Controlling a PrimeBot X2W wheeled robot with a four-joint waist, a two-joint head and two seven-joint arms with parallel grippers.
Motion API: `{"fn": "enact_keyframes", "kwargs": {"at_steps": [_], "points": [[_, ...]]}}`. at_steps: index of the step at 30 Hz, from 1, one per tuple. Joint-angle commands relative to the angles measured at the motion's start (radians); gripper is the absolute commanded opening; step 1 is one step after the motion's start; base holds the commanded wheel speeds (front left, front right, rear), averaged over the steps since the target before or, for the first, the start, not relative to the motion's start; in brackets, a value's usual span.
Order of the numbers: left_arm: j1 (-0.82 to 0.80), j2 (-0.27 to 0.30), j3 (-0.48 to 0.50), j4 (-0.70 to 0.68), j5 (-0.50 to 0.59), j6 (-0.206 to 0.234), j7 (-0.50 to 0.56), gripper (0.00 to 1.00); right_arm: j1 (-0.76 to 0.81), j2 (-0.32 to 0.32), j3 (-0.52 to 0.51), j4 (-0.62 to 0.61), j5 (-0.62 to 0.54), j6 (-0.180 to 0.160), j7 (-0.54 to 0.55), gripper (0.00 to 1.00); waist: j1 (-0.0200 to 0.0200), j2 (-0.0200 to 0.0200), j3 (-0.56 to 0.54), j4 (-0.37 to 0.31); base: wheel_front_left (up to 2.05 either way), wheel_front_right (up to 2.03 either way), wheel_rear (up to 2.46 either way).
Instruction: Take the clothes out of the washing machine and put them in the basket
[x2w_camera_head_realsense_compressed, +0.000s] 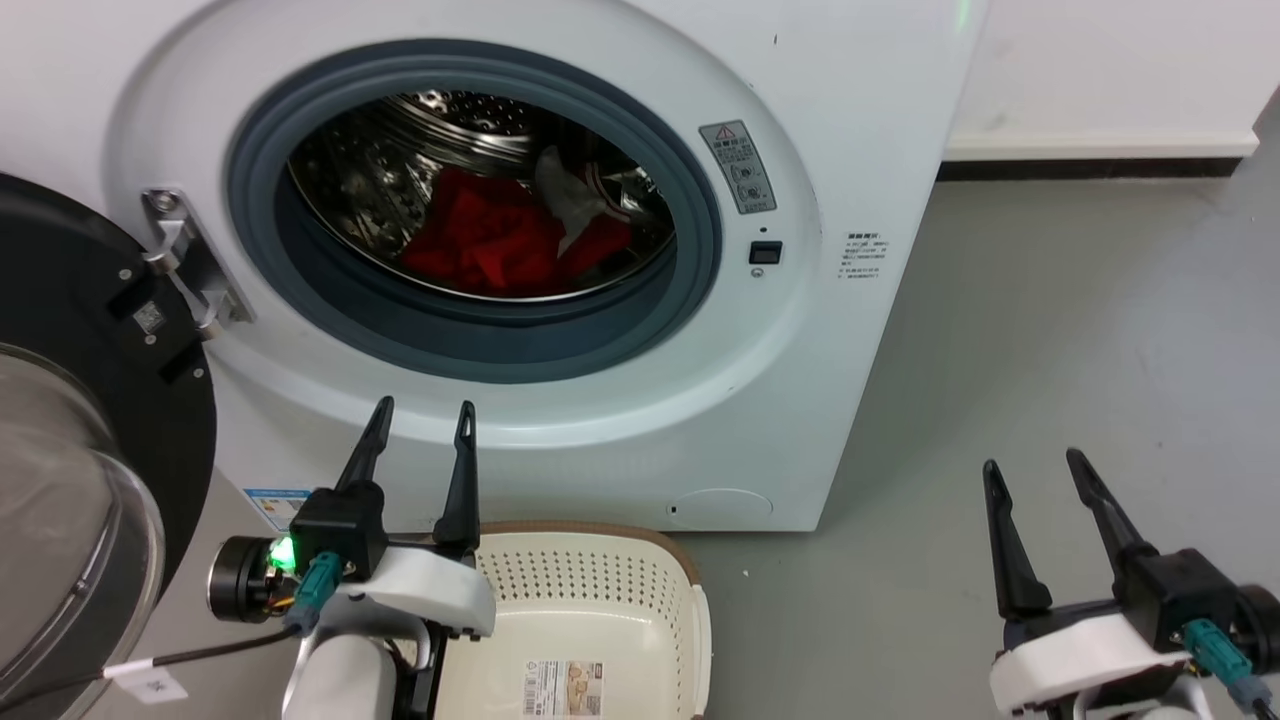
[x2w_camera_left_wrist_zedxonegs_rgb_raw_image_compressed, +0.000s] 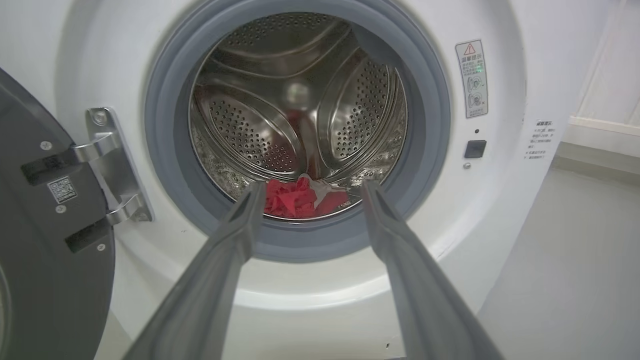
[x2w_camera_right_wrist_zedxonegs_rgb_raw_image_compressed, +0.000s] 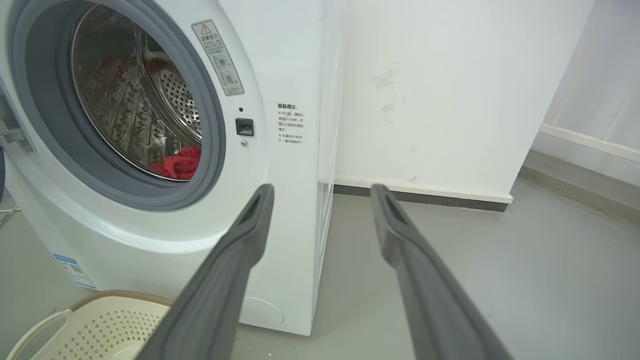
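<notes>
At 9 o'clock in the head view, the black-rimmed glass door (x2w_camera_head_realsense_compressed: 90, 420) stands swung wide on its hinge (x2w_camera_head_realsense_compressed: 190, 265). Just right of it, at about 7 o'clock, the left end effector (x2w_camera_head_realsense_compressed: 426, 405) hangs in front of the washing machine (x2w_camera_head_realsense_compressed: 620, 440). Its two dark fingers are spread apart with nothing between them, tips pointing toward 12 o'clock, just below the grey gasket (x2w_camera_head_realsense_compressed: 250, 230). Inside the steel drum (x2w_camera_head_realsense_compressed: 440, 120), the clothes (x2w_camera_head_realsense_compressed: 480, 240) lie in a red heap at the drum's 6 o'clock, with a pale grey piece at the heap's 1 o'clock. The basket (x2w_camera_head_realsense_compressed: 695, 620) sits on the floor (x2w_camera_head_realsense_compressed: 1050, 330) at 6 o'clock of the view, close against the machine's base and partly behind the left arm. A paper label (x2w_camera_head_realsense_compressed: 562, 688) lies on its bottom. At 4 o'clock the right end effector (x2w_camera_head_realsense_compressed: 1032, 460) hovers over the floor, well apart from the machine, fingers likewise parted and empty.
</notes>
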Motion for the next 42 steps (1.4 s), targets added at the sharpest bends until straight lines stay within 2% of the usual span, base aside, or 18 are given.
{"fn": "enact_keyframes", "kwargs": {"at_steps": [1,8,15,30,37,42], "points": [[-0.057,0.005,0.012,0.043,-0.003,0.01,-0.003,1.0,-0.031,0.001,0.012,-0.014,0.001,-0.001,0.0,1.0,0.0,0.0,0.04,-0.02,0.0,0.0,0.0],[-0.221,0.035,0.059,0.189,-0.029,0.027,0.001,1.0,-0.083,0.001,0.038,-0.051,0.002,-0.001,0.001,1.0,0.0,0.0,0.162,-0.078,0.0,0.0,0.0],[-0.433,0.113,0.095,0.342,-0.044,0.028,0.029,1.0,-0.154,0.001,0.06,-0.066,0.02,-0.001,-0.012,1.0,0.0,0.0,0.311,-0.157,0.0,0.0,0.0],[-0.819,0.354,0.088,0.553,0.014,0.009,0.177,1.0,-0.29,0.002,0.136,-0.018,0.129,-0.001,-0.038,1.0,0.0,0.0,0.55,-0.341,0.0,0.0,0.0],[-0.995,0.477,0.041,0.594,0.081,-0.009,0.303,1.0,-0.319,0.002,0.169,-0.026,0.186,-0.001,-0.038,1.0,0.0,0.0,0.624,-0.409,0.0,0.0,0.0],[-1.114,0.567,-0.033,0.593,0.154,-0.045,0.417,1.0,-0.331,0.002,0.186,-0.028,0.213,-0.001,-0.038,1.0,0.0,0.0,0.666,-0.449,0.0,0.0,0.0]]}}
